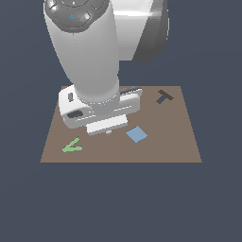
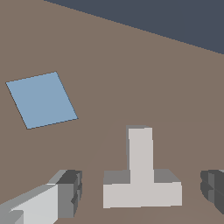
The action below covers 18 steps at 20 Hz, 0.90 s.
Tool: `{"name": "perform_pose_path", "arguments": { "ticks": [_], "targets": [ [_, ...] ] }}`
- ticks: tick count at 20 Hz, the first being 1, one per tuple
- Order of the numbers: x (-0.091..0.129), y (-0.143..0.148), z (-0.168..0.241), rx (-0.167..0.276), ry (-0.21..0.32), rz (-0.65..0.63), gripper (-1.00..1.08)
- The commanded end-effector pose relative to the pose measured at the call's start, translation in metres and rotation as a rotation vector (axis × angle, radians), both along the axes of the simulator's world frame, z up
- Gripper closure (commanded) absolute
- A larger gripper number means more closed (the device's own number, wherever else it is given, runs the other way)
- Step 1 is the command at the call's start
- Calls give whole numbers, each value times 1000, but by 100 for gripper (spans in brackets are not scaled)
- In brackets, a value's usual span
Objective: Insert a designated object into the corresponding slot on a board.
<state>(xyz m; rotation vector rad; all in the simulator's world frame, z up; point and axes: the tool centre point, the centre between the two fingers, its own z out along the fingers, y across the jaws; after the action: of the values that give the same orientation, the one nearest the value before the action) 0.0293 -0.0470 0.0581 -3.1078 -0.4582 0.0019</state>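
Observation:
In the wrist view the designated object [image 2: 141, 183], a pale grey-white flat T-shaped block, lies on the brown board [image 2: 131, 65]. My gripper [image 2: 140, 192] is open and straddles it. One finger [image 2: 65, 194] and the other finger [image 2: 213, 188] stand on either side of the crossbar, with a gap on each side. In the exterior view my gripper [image 1: 108, 128] hangs low over the middle of the board [image 1: 179, 142] and hides the block. The slot [image 1: 164, 97], a small dark T-shaped recess, sits near the board's far corner on the exterior view's right.
A blue square [image 1: 136, 134] lies flat on the board just to the exterior view's right of my hand, and it also shows as a blue square [image 2: 41, 99] in the wrist view. A green shape [image 1: 72, 146] lies near the board's near corner on the exterior view's left. The arm's large body blocks the board's far left part.

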Motion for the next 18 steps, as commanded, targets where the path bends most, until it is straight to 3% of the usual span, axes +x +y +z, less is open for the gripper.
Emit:
{"name": "perform_pose_path", "arguments": {
  "ticks": [1, 16, 17, 18],
  "targets": [
    [3, -1, -6, 0, -1, 20, -92],
    [4, -1, -28, 0, -1, 30, -92],
    [4, -1, -28, 0, -1, 30, 108],
    [4, -1, -28, 0, -1, 30, 108]
  ]
}}
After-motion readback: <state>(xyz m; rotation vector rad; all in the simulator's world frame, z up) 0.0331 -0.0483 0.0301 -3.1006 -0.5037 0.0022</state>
